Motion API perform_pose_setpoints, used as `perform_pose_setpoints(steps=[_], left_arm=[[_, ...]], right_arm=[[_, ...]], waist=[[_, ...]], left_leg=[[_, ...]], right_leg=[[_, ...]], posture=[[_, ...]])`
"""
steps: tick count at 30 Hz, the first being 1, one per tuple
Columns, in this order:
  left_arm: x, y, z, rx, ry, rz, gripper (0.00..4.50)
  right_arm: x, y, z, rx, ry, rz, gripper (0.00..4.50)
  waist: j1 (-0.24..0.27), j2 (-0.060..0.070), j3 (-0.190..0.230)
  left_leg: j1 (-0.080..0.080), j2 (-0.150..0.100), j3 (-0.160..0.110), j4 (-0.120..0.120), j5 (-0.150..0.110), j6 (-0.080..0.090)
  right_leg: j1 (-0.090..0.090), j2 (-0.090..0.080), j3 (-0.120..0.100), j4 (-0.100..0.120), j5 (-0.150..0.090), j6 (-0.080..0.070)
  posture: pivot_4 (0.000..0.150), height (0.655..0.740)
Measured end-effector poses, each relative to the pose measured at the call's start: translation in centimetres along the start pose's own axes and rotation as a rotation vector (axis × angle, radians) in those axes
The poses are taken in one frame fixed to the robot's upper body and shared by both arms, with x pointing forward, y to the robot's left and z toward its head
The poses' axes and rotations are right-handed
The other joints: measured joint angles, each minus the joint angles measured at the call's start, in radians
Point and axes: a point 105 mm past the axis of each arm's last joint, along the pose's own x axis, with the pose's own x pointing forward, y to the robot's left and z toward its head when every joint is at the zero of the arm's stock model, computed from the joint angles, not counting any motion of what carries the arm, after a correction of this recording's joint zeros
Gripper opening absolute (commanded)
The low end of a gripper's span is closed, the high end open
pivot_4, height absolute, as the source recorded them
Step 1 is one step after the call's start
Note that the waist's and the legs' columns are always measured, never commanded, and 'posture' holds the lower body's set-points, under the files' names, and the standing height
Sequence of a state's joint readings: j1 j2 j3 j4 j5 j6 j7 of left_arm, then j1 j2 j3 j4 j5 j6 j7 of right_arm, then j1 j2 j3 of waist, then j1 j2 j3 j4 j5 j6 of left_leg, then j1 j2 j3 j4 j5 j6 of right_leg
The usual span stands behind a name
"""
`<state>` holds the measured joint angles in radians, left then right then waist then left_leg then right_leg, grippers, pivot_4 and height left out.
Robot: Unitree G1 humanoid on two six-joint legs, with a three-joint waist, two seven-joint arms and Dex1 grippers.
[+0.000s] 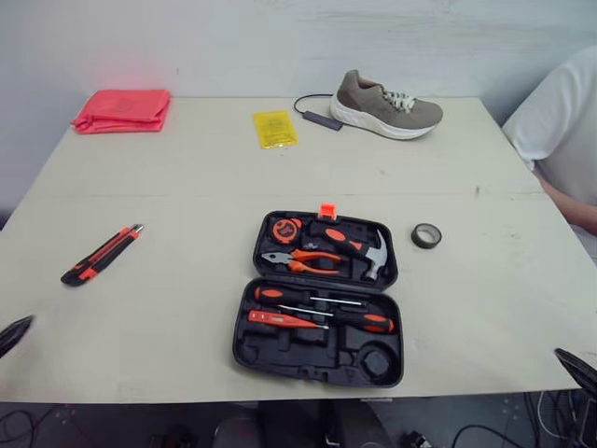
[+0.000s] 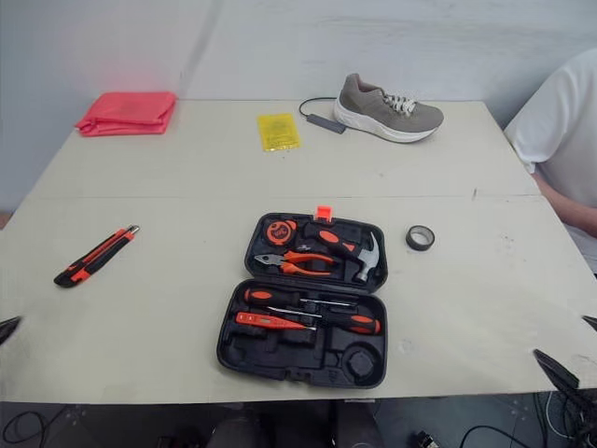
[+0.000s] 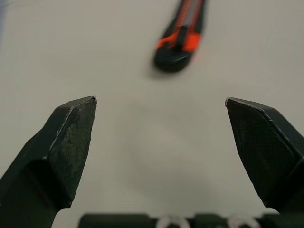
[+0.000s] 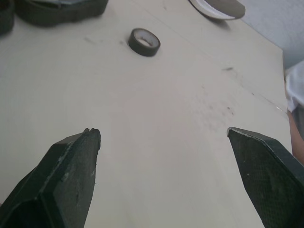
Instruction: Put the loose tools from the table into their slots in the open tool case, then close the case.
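Tool case: I see the tool case (image 1: 300, 353) lying open and flat at the middle of the tabletop (image 1: 168, 187), its near half just in from the front edge, with an orange latch (image 1: 326, 212) on its far rim.
Far half of case: a tape measure (image 1: 285, 230), pliers (image 1: 303, 259) and a hammer (image 1: 362, 248) sit in their slots.
Near half of case: two screwdrivers (image 1: 322, 300) and a slim orange tester (image 1: 280, 319) lie across it. A round recess (image 1: 378, 359) at its near right corner shows bare plastic.
Utility knife: I find the utility knife (image 1: 101, 255) loose toward the left edge, well apart from the case and lying at a slant.
Tape roll: the black tape roll (image 1: 426, 235) lies flat just right of the case's far half, not touching it.
Left gripper: my left gripper (image 3: 160, 100) is low over bare tabletop near the front left corner, jaws wide with nothing between them. The knife is ahead of it, apart.
Right gripper: my right gripper (image 4: 162, 130) is by the front right corner, jaws wide and holding nothing. The tape roll is well ahead.
Far edge: a folded red cloth (image 1: 123, 110) at the left corner, then a yellow packet (image 1: 275, 129), a cabled adapter (image 1: 320, 117) and a sneaker (image 1: 387, 105).
Right edge: a person in a white shirt (image 1: 560, 121) sits there.
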<state>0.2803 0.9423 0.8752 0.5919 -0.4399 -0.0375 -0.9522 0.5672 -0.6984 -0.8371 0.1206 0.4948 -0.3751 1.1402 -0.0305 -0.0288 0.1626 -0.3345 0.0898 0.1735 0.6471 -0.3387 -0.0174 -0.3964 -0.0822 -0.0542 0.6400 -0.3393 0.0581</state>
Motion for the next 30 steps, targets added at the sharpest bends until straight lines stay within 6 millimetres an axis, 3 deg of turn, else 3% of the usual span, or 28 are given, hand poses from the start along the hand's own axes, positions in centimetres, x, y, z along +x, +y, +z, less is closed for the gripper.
perform_pose_setpoints(steps=[4,7,12,18,21,24,30], left_arm=[[-1.5,2.0,-0.8,-0.043,0.001,0.122,4.44],[-0.8,2.0,-0.2,-0.054,-0.039,0.114,4.44],[3.0,0.2,2.3,-0.057,-0.127,-0.017,4.44],[7.3,-2.1,6.1,-0.005,-0.13,-0.197,4.44],[10.0,-3.9,7.9,0.051,-0.088,-0.301,4.44],[11.9,-4.8,8.0,0.053,-0.022,-0.353,4.44],[14.9,-5.9,6.5,0.078,0.133,-0.363,4.44]], right_arm=[[-0.4,0.0,-1.0,0.0,0.026,-0.015,4.5],[0.5,0.3,-0.6,-0.006,0.0,0.005,4.5],[3.7,2.6,1.3,0.034,-0.12,0.103,4.5],[6.5,4.6,5.4,0.064,-0.301,0.173,4.5],[8.0,6.6,7.8,0.079,-0.411,0.241,4.5],[8.5,7.6,9.5,0.083,-0.48,0.26,4.5],[9.3,9.8,11.7,0.096,-0.568,0.337,4.5]], waist=[[0.003,0.002,0.0],[0.002,0.002,0.0],[0.001,0.001,0.0],[0.002,0.001,0.0],[0.003,0.002,0.0],[0.003,0.002,0.0],[0.001,-0.003,0.0]], left_leg=[[0.0,0.0,0.0,-0.001,-0.002,-0.004],[0.0,0.0,-0.001,0.0,-0.002,-0.004],[0.0,0.0,-0.001,-0.001,-0.001,-0.006],[-0.001,0.001,0.001,-0.001,0.002,-0.004],[-0.001,0.001,0.002,0.0,0.002,-0.004],[-0.001,-0.002,0.003,0.0,0.003,-0.004],[-0.003,-0.004,0.009,0.002,0.005,-0.008]], right_leg=[[-0.001,-0.002,-0.001,0.0,0.0,0.0],[0.0,-0.002,-0.001,0.001,0.0,-0.001],[-0.001,-0.001,-0.001,0.003,0.001,-0.001],[-0.002,0.003,-0.001,0.004,0.0,-0.001],[-0.002,0.004,-0.001,0.005,0.001,-0.001],[-0.003,0.005,-0.001,0.005,0.001,-0.001],[-0.009,0.007,-0.003,0.008,0.001,0.001]], posture=[[0.15,0.74],[0.15,0.74],[0.15,0.74],[0.15,0.74],[0.15,0.74],[0.15,0.74],[0.15,0.74]])
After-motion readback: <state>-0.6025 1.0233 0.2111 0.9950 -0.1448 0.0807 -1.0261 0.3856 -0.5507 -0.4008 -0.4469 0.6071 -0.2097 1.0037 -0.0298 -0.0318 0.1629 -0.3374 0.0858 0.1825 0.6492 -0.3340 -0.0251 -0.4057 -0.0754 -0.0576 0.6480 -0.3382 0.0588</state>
